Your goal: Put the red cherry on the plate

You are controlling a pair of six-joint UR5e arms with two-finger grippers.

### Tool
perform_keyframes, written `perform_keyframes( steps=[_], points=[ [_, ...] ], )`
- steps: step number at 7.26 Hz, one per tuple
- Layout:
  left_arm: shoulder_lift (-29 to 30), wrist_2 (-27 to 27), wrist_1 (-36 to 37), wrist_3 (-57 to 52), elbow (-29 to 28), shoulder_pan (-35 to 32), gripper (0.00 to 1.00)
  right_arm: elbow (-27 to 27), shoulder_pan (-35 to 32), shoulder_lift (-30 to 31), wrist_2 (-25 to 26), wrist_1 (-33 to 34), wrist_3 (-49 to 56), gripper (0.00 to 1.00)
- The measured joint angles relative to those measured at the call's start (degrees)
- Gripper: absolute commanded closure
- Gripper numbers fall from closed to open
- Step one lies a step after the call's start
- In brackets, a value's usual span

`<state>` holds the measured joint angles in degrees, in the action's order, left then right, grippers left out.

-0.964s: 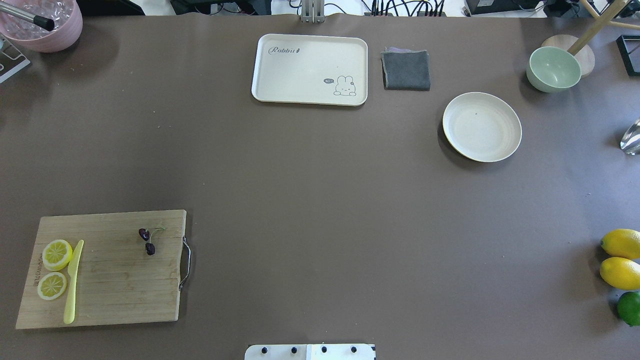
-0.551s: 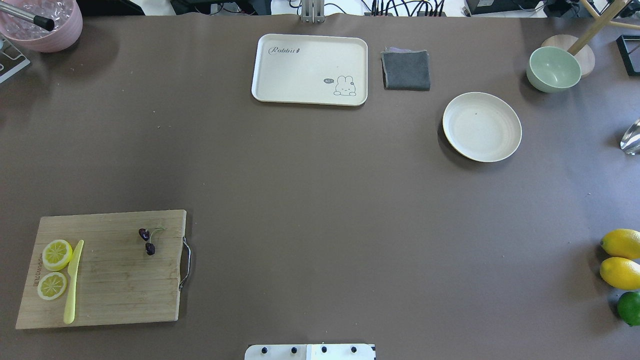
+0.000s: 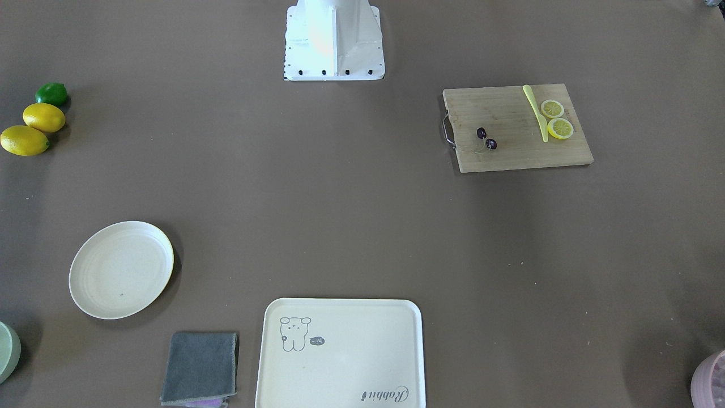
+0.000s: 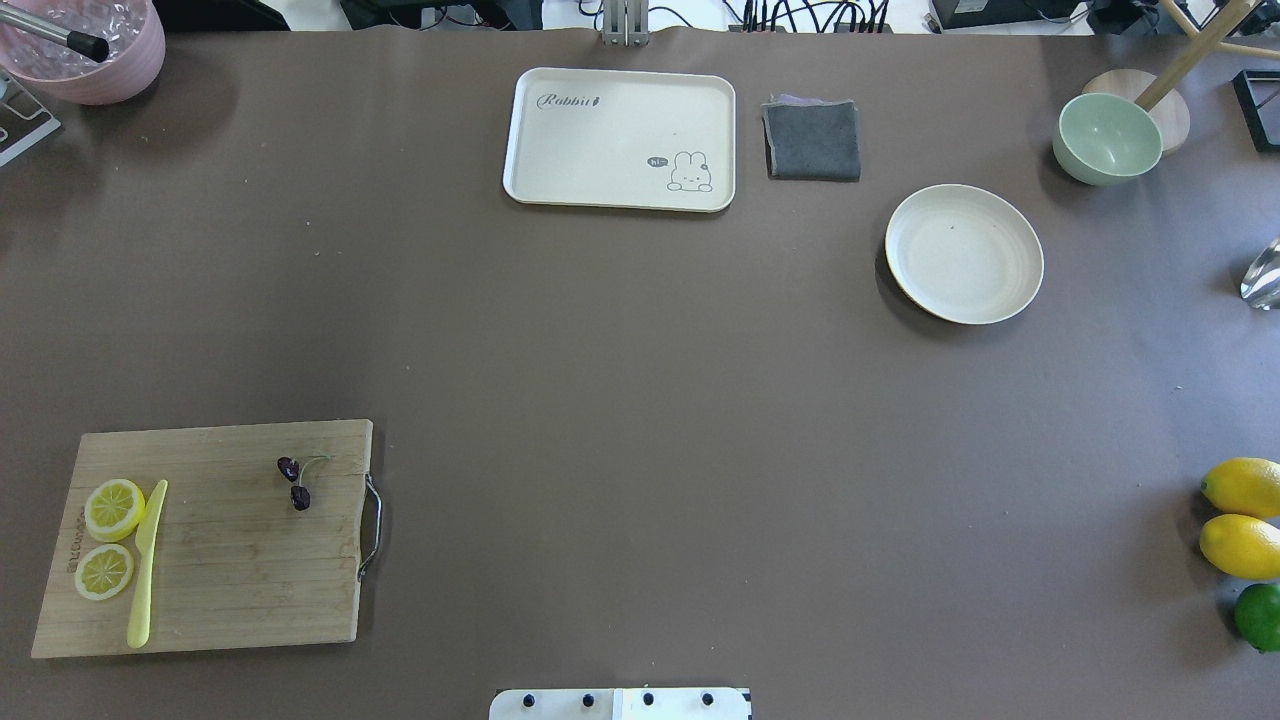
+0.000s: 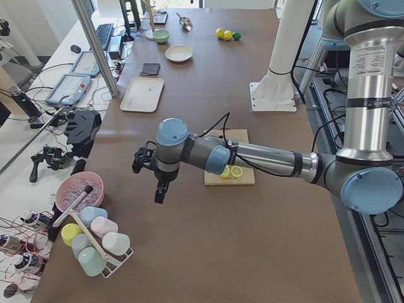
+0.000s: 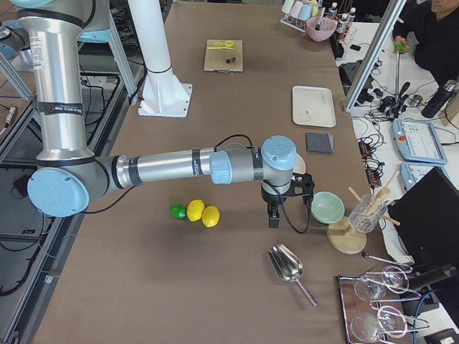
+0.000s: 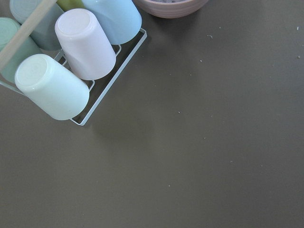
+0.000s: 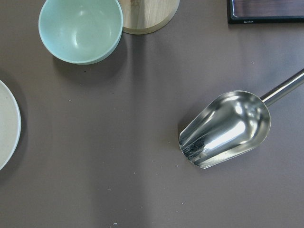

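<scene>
The red cherry [image 4: 296,483], a pair of tiny dark fruits on thin stems, lies on the wooden cutting board [image 4: 230,590] at the near left; it also shows in the front-facing view [image 3: 486,139]. The cream round plate [image 4: 964,254] [image 3: 120,270] sits empty at the far right. My left gripper [image 5: 161,192] hangs over bare table past the board, near a cup rack. Beside the green bowl, beyond the plate, hangs my right gripper [image 6: 273,218]. Both show only in side views, so I cannot tell whether they are open or shut.
Two lemon slices [image 4: 110,538] and a yellow knife [image 4: 146,565] share the board. A rabbit tray [image 4: 620,138] and grey cloth [image 4: 812,140] lie at the back. A green bowl [image 8: 80,29], metal scoop [image 8: 228,128], lemons [image 4: 1243,515], lime [image 4: 1258,616] and cup rack [image 7: 71,61] stand at the table's ends.
</scene>
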<state>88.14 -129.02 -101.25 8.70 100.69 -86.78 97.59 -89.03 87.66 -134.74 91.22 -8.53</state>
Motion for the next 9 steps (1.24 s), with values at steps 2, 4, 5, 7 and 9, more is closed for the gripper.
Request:
perform_keyframes(
  steps=[2, 4, 5, 7, 9],
  points=[
    [-0.05, 0.00, 0.00, 0.00, 0.03, 0.02, 0.02, 0.17, 0.00, -0.02, -0.15, -0.03, -0.45, 0.00],
    [-0.32, 0.00, 0.00, 0.00, -0.06, 0.01, 0.02, 0.32, 0.00, 0.46, -0.24, -0.05, -0.59, 0.00],
    [-0.38, 0.00, 0.00, 0.00, 0.01, 0.02, 0.02, 0.33, 0.00, 0.68, -0.23, -0.07, -0.61, 0.00],
    [-0.29, 0.00, 0.00, 0.00, 0.17, 0.03, 0.02, 0.32, 0.00, 0.89, -0.18, -0.08, -0.60, 0.00],
    [0.11, 0.00, 0.00, 0.08, -0.09, 0.06, 0.02, 0.25, 0.00, 0.71, -0.19, -0.08, -0.59, 0.00]
  ],
)
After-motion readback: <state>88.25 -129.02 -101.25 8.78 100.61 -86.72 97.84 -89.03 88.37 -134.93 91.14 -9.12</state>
